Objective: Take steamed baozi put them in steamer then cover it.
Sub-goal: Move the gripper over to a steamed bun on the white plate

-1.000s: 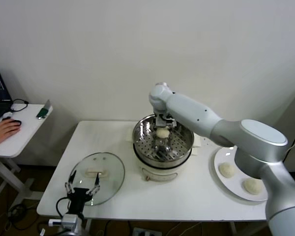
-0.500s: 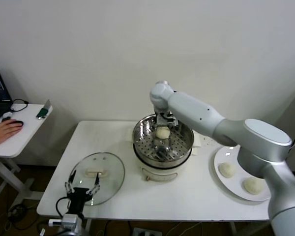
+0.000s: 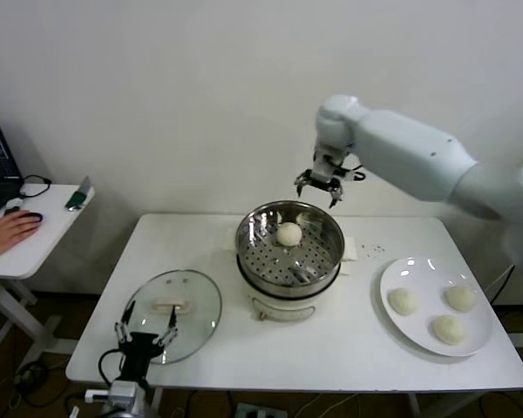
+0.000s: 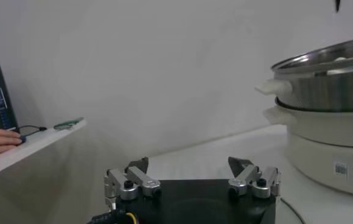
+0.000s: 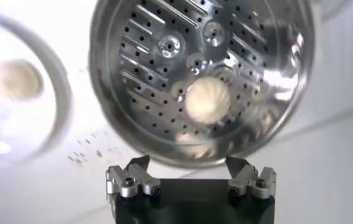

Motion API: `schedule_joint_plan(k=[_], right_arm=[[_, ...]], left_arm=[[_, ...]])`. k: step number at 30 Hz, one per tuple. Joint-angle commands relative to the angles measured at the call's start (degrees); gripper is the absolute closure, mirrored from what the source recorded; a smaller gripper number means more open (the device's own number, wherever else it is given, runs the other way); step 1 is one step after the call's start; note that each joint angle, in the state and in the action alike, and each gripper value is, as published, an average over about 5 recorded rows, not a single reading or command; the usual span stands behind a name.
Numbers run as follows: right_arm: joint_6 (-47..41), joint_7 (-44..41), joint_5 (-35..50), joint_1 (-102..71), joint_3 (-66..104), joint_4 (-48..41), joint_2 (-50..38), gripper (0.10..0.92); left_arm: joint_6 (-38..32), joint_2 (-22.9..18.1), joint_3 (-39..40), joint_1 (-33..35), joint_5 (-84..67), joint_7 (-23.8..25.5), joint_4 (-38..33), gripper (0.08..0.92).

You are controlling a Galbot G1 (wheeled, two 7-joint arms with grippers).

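Right tool (image 3: 322, 186) open above steamer (image 3: 289, 252)

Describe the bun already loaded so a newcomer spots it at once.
Find the steamer in the middle of the white table. On its perforated tray, toward the back, sits one cream-white bun, with the open right claw above and behind it. The other three buns lie on the plate to the right.
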Motion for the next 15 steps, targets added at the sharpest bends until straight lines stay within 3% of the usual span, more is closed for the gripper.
schedule_joint_plan(k=[1,7,15], right_arm=[[-18.67,1.67,20.86,6.7,-11.26,6.71,-15.83,0.203],[-27.64,3.39,21.69,-1.73,-10.76,10.71,-26.03,0.203],[-29.49,5.61,13.94,-23.97,5.95,10.15,-31.56,0.203]], left_arm=[[0.0,0.0,0.06,0.05,0.11,0.03,-0.36,0.177],[-0.13,-0.23,0.13,0.41,0.56,0.05,-0.6,0.177],[0.02,-0.27,-0.03,0.67,1.37,0.02,-0.44,0.177]])
